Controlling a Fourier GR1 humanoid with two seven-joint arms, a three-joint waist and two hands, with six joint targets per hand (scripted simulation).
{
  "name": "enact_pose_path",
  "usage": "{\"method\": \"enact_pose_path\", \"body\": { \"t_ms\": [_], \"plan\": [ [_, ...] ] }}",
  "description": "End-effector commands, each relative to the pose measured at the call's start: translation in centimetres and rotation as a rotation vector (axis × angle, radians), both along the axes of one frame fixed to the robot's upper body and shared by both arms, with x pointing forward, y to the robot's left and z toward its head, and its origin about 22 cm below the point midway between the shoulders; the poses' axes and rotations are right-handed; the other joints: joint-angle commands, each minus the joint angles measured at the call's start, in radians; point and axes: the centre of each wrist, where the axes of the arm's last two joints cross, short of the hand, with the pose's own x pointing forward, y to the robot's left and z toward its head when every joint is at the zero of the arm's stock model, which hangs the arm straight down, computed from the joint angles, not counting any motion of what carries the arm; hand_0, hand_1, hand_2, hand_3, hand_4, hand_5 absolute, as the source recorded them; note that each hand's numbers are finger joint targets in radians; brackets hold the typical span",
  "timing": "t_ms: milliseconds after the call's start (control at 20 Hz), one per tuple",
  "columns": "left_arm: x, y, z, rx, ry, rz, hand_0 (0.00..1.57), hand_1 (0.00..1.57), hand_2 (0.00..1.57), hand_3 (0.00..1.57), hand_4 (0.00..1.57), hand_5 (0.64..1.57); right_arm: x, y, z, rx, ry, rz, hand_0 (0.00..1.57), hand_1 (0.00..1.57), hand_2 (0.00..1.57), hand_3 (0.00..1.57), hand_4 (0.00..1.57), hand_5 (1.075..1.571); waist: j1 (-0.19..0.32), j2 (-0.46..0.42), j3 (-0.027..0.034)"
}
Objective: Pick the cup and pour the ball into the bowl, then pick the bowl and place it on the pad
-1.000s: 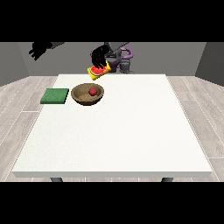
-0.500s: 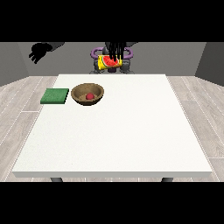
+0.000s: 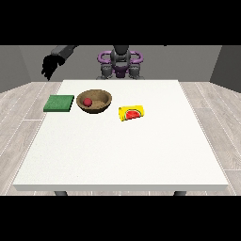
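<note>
A brown wooden bowl (image 3: 94, 100) stands on the white table (image 3: 122, 150) at the back left, and a red ball (image 3: 87, 101) rests inside it. The yellow cup (image 3: 132, 113), with a watermelon picture on it, lies on its side on the table just right of the bowl, with no hand on it. Left of the bowl lies the flat green pad (image 3: 59, 103). The hand at the view's left (image 3: 48, 67) hangs in the air beyond the table's back left corner, fingers relaxed and pointing down, holding nothing. No hand shows at the view's right.
The robot's torso (image 3: 120, 63) stands behind the table's far edge. Grey plank floor surrounds the table.
The cup, held up near the robot's chest before, now lies on the table right of the bowl. The hand that held it has left the view. The ball stays in the bowl.
</note>
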Motion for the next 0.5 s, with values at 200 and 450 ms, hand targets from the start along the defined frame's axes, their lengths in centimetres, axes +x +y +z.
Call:
{"method": "enact_pose_path", "body": {
  "t_ms": [200, 450],
  "plan": [
    [0.1, 11.3, 4.6, -0.392, -0.008, -0.267, 0.00, 0.00, 0.00, 0.00, 1.05, 1.563, -1.5, 2.2, -4.2, 0.064, 0.020, -0.110, 0.00, 0.00, 0.00, 0.00, 0.73, 1.566, 0.122, 0.074, 0.0093],
    [-0.6, 15.7, 5.6, -0.408, -0.010, -0.269, 0.00, 0.00, 0.00, 0.00, 1.05, 1.555, -1.2, 3.3, -6.3, 0.093, -0.029, -0.094, 0.00, 0.00, 0.00, 0.00, 0.74, 1.567, 0.115, 0.145, 0.0119]
  ]
}}
